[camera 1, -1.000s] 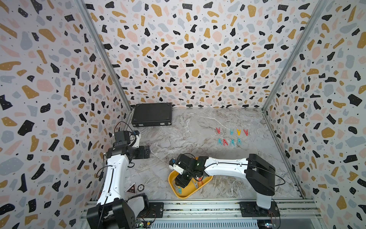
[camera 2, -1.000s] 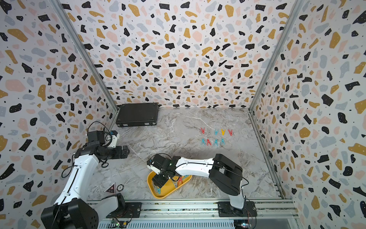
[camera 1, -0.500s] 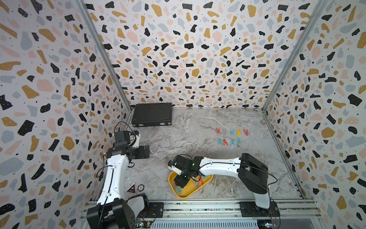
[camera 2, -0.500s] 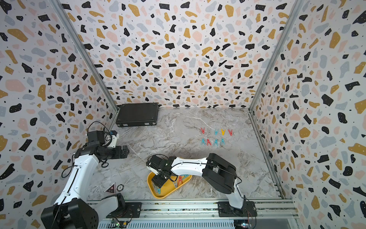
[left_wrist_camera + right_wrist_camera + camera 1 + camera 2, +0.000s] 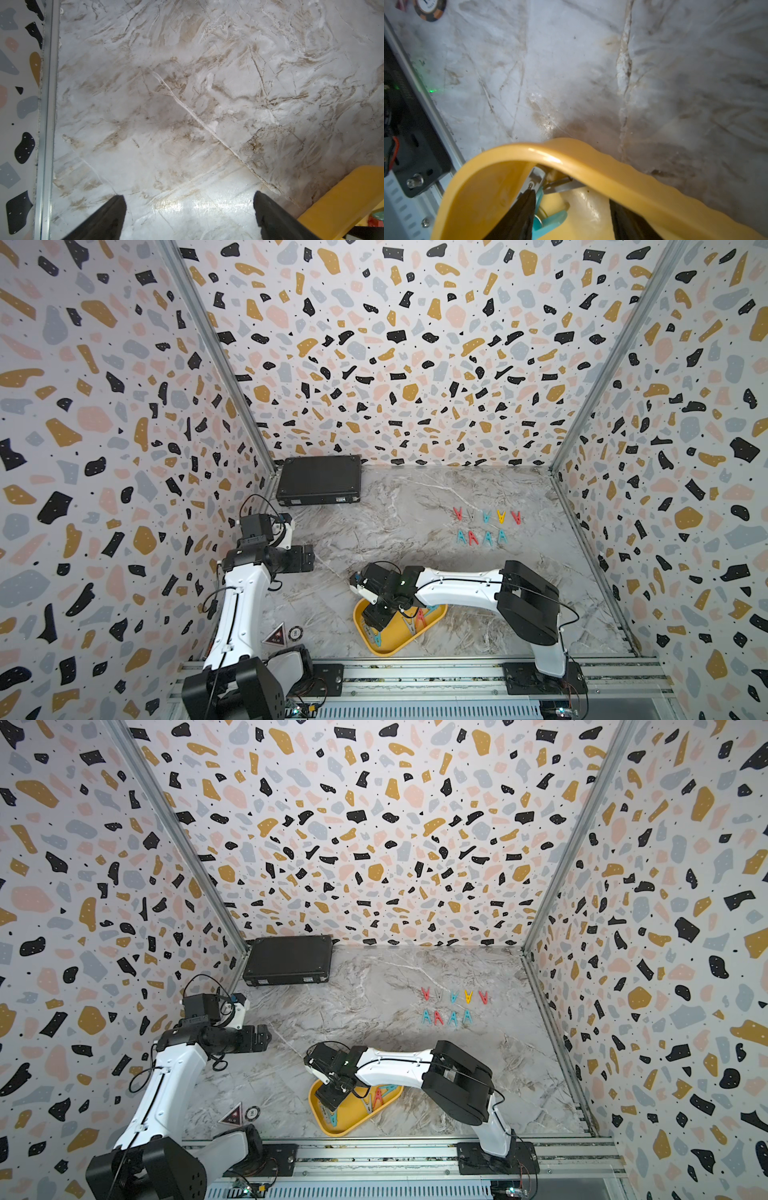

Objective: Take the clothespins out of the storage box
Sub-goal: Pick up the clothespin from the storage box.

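left hand (image 5: 188, 194) wide open above veined marble counter (image 5: 187, 83) | right hand (image 5: 571, 195) parted inside glossy yellow plastic storage box (image 5: 550, 158), beside teal clothespin (image 5: 552, 220)

Yellow storage box (image 5: 388, 652) holds some clothespins (image 5: 420, 616); others in 2 rows.

High stereo pair; downward wrist close-ups

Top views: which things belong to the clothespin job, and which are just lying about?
Job: yellow storage box; clothespins inside it; clothespins laid out in two rows on the table; right gripper, open, inside the box.
Lying about: black latched case; poker chip; triangular sticker.
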`<state>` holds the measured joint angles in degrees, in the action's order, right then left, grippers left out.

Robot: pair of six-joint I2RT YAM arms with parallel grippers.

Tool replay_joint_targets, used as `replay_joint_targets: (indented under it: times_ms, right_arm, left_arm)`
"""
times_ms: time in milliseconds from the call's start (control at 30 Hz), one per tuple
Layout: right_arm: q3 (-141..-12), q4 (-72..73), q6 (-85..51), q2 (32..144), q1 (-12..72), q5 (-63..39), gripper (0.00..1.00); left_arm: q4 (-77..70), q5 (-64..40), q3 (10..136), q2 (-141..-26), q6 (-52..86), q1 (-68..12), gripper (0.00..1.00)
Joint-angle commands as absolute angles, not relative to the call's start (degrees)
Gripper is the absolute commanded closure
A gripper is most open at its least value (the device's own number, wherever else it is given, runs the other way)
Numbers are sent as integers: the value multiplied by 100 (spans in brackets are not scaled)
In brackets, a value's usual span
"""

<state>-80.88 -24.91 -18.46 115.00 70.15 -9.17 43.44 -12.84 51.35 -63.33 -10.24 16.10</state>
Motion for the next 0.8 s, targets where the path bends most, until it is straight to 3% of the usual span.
replay_joint_targets:
  times_ms: [0, 300, 600, 767]
  right_arm:
    - [-8257, -2681, -1888, 11623, 7032, -783, 38]
    - [-8077, -2813, -2063, 11496, 7031, -281, 45]
    - [-7773, -2971, -2196, 11190, 7031, 75, 59]
    - [-7735, -3007, -2189, 11120, 7021, 122, 60]
  left_arm:
    - [4280, -1283, 5161, -6263, -1002, 1652, 0]
    - [4283, -1301, 5161, -6239, -1005, 1652, 0]
    - [4286, -1318, 5172, -6223, -1016, 1652, 0]
    - [4280, -1314, 5161, -6214, -1017, 1652, 0]
